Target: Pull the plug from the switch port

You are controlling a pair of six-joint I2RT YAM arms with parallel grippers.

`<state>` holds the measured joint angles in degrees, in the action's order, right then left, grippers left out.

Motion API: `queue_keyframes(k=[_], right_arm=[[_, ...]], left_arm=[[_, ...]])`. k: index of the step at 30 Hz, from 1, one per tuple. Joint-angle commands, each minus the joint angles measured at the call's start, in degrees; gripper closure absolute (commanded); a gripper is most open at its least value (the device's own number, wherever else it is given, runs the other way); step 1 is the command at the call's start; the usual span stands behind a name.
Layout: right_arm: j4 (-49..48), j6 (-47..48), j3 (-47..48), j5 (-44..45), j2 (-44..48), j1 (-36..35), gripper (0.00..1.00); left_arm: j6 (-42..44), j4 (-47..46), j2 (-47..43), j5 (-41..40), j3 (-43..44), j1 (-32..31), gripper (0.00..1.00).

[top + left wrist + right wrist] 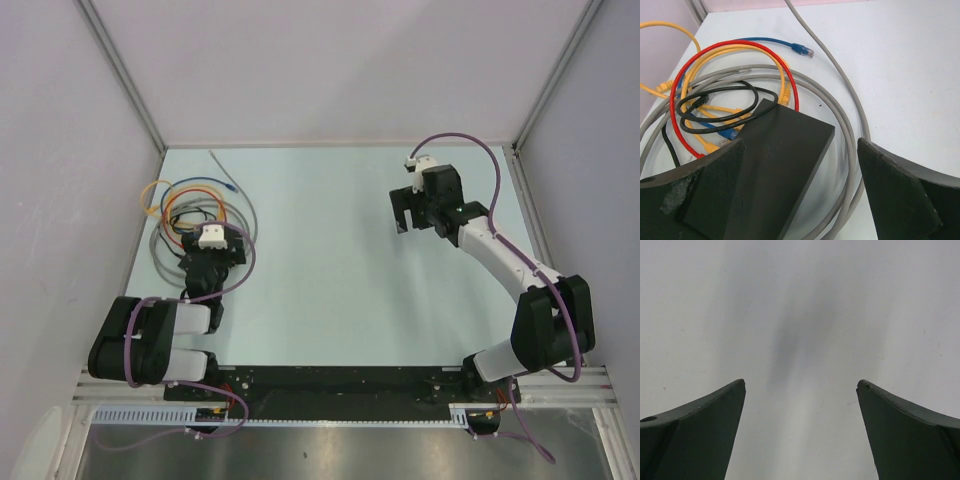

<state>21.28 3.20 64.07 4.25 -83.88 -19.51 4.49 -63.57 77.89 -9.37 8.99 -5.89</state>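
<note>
The switch, a flat matte-black box, lies on a pile of coiled cables at the table's left. My left gripper is open and above it, with nothing between its fingers. A blue plug and a yellow plug lie at the switch's far edges; I cannot tell which one sits in a port. In the top view the left gripper hides the switch. My right gripper is open and empty over bare table, also in its wrist view.
Red, yellow, black and grey cables loop around the switch. A loose blue plug lies beyond them. The left wall stands close to the pile.
</note>
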Motion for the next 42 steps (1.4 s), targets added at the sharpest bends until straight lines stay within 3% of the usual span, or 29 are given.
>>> queue_keyframes(k=[1, 10, 12, 14, 17, 25, 26, 27, 28, 29, 30, 31, 32, 33, 34, 35, 38, 42], right_arm=[[-2.5, 1.5, 0.7, -5.9, -0.9, -0.4, 0.0], [-0.7, 5.0, 0.8, -10.3, -0.6, -0.7, 0.0], [-1.3, 5.8, 0.8, -10.6, 0.0, -0.8, 0.0], [-1.9, 6.8, 0.8, -10.4, 0.4, -0.7, 0.0], [-1.5, 8.0, 0.8, -12.0, 0.8, -0.7, 0.0], [-1.3, 6.9, 0.8, -14.0, 1.3, -0.9, 0.0], [-1.2, 7.0, 0.9, -15.2, 1.4, -0.5, 0.46], [-1.1, 7.1, 1.1, -16.4, 1.5, -0.2, 0.9], [-1.0, 5.7, 1.1, -15.0, 1.9, -0.1, 1.0], [-1.0, 5.3, 1.1, -14.6, 2.0, 0.1, 1.0], [-0.8, 5.3, 1.2, -14.4, 2.2, 0.3, 1.0], [-0.6, 5.2, 1.2, -14.0, 2.4, 0.4, 0.62], [-0.4, 5.2, 1.1, -13.4, 2.7, 0.3, 0.4], [-0.3, 5.3, 1.2, -12.8, 2.8, 0.4, 0.25], [-0.2, 5.6, 1.3, -11.3, 2.7, 0.3, 0.04], [0.3, 5.6, 1.3, -10.6, 2.6, 0.0, 0.0], [0.6, 3.2, 1.6, -6.5, 2.5, -0.6, 0.0], [3.5, 0.5, 2.9, -1.5, 1.7, -2.4, 0.0]], left_arm=[[-1.2, -4.8, -1.1, -0.7, 0.4, 0.0, 0.0], [-0.6, -3.7, -1.2, 2.7, 1.0, 0.5, 0.0], [0.0, -3.1, -4.6, 4.2, 1.0, 0.7, 0.01], [1.8, 14.5, -8.6, 7.4, 7.7, 0.3, 0.0], [-1.9, 36.2, -10.0, -3.5, 22.7, -1.9, 0.0], [-9.1, 63.1, -7.5, -3.2, 50.5, -2.1, 0.0], [-9.1, 66.0, -7.0, -2.9, 52.5, -2.1, 0.03], [-8.3, 70.3, -6.2, -0.1, 54.4, -2.1, 0.21], [-7.2, 71.6, -5.7, 2.9, 57.3, -1.8, 0.51], [-6.2, 73.4, -5.4, 5.6, 58.8, -1.7, 0.99], [-6.0, 76.2, -4.9, 10.5, 60.1, -1.6, 1.0], [-5.6, 76.4, -4.8, 12.7, 60.6, -1.6, 1.0], [-5.1, 76.6, -4.8, 15.0, 60.8, -1.6, 0.86], [-5.7, 77.0, -4.4, 15.6, 61.1, -1.6, 0.6], [-6.8, 77.7, -4.4, 15.3, 61.1, -1.6, 0.29], [-7.3, 78.0, -4.1, 14.7, 61.1, -1.6, 0.01], [-6.1, 81.3, -2.6, 11.7, 62.1, -1.1, 0.0], [-5.6, 90.3, 1.4, 16.7, 65.3, 4.6, 0.0]])
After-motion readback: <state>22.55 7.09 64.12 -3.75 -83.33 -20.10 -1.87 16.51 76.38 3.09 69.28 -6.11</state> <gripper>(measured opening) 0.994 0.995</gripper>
